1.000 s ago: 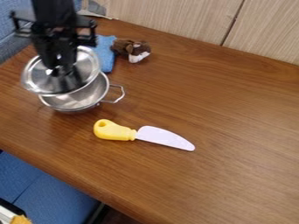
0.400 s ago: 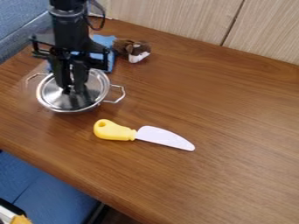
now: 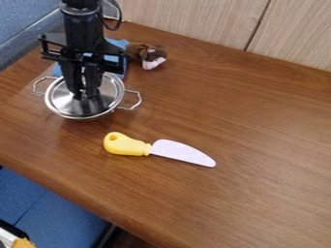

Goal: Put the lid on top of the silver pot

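Observation:
The black gripper (image 3: 84,95) hangs at the upper left, its fingers around the knob at the middle of the lid. Silver and round, the lid (image 3: 71,109) lies over the mouth of the silver pot (image 3: 132,100) and looks about level. The pot's wire handles stick out to the left and right from beneath it. Most of the pot's body is hidden under the lid, and the knob is largely covered by the fingers.
A toy knife (image 3: 174,151) with a yellow handle lies in front, right of the pot. Behind the pot are a blue cloth (image 3: 116,46) and a brown-and-white plush toy (image 3: 150,56). The table's (image 3: 77,186) front edge slants across the lower left.
The gripper and lid have come down and slightly right; the lid, tilted and offset to the upper left before, now covers the pot. The pot has shifted slightly right and back.

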### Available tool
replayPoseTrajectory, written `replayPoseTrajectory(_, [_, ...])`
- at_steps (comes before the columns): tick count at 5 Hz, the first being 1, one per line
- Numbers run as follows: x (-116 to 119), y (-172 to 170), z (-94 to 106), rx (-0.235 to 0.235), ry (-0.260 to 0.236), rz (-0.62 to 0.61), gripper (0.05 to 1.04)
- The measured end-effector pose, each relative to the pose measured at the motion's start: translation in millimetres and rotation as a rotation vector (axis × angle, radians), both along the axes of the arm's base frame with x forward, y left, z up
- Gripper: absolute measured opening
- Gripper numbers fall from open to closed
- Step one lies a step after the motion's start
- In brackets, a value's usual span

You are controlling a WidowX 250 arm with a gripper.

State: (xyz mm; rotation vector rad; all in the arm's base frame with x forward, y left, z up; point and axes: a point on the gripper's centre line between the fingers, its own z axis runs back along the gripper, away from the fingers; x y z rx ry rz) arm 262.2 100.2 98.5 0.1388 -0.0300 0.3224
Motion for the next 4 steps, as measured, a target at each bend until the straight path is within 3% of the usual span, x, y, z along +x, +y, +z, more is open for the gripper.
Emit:
replayPoseTrajectory(2, [-0.7, -1.2, 0.7, -0.007, 0.001, 0.004, 0.901])
replayPoseTrajectory(3, [-2.5, -2.6, 0.4, -0.012, 0.008, 0.0, 1.012])
replayPoseTrajectory(4, [-4.1, -3.9, 7.9, -0.009, -0.008, -0.004, 1.008])
